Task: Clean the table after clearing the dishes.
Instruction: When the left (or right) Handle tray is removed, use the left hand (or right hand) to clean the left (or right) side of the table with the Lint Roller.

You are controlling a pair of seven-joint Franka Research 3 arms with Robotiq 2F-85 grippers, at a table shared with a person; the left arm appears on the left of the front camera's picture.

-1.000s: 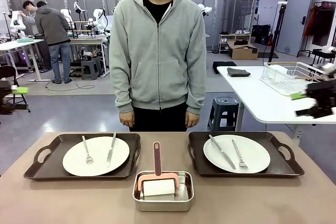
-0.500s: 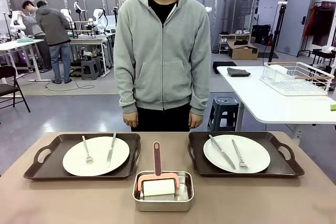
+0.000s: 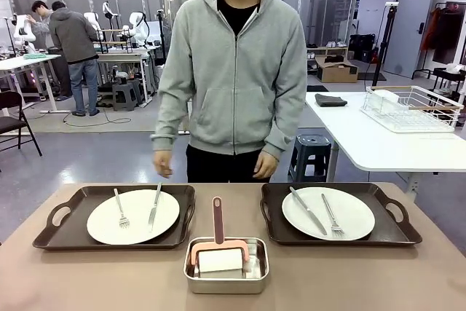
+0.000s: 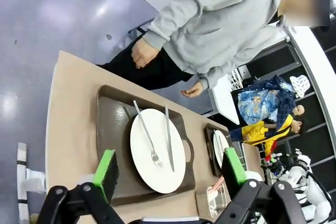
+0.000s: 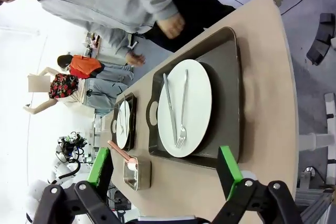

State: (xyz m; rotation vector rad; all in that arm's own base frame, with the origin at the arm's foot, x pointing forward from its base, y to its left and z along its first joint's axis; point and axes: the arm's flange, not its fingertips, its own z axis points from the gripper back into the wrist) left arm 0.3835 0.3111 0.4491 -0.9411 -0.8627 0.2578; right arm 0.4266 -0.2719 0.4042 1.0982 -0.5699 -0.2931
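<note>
Two loaded trays flank the steel pan [image 3: 226,287] on the tan surface [image 3: 378,278]. The left tray [image 3: 76,203] sits just beside the pan's left corner and the right tray [image 3: 397,234] just beside its right corner, both reaching a little beyond it. Each carries a white plate [image 3: 133,218] with a knife [image 3: 154,207] and fork [image 3: 120,209] lying loose on top. Nothing looks cleared yet, so the step in hand is likely lifting these trays away before any wiping. The left claw [image 4: 169,162] hangs spread wide and empty over the side left of the pan, and the right claw [image 5: 164,165] hangs just as spread and empty on the pan's right. The person's hands [image 3: 162,166] hover beyond the pan, near the far edge, touching nothing. To do it well, take a tray by its end handle, pinch squarely on the rim and keep it level, since a tilt would likely send the cutlery sliding off the plate. Leave the pink-handled roller [image 3: 218,222] resting in the pan until both trays are gone, because dragging a tray past the pan could knock it.
</note>
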